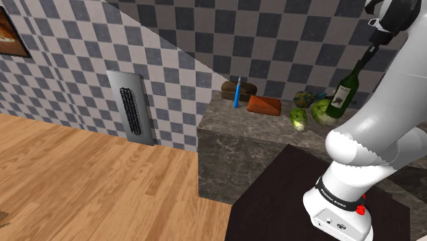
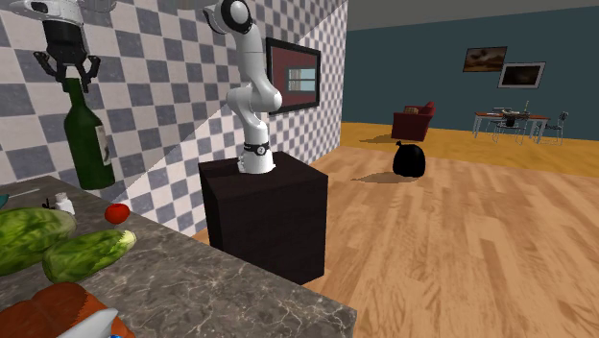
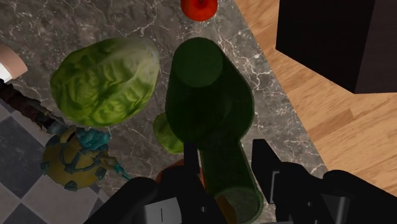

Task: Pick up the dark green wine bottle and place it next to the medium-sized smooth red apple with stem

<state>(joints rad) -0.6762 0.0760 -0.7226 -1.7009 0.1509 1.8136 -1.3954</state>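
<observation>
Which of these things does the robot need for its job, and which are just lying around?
For the job:
- bottle, clasped by the gripper
- red apple

Just lying about on the counter:
- cabbages
- loaf
- blue stick
- blue and yellow toy

A bottle (image 2: 88, 139) hangs by its neck from the gripper (image 2: 69, 79) above the worktop (image 2: 211, 278), near the wall (image 2: 163, 86) at the second exterior view's left. On the worktop in that view, an apple (image 2: 117, 212) sits below and right of the bottle, close to the edge facing the stand (image 2: 269, 216). Two leafy heads (image 2: 34, 235) lie left of the apple, and a loaf (image 2: 53, 305) lies nearer the camera.
</observation>
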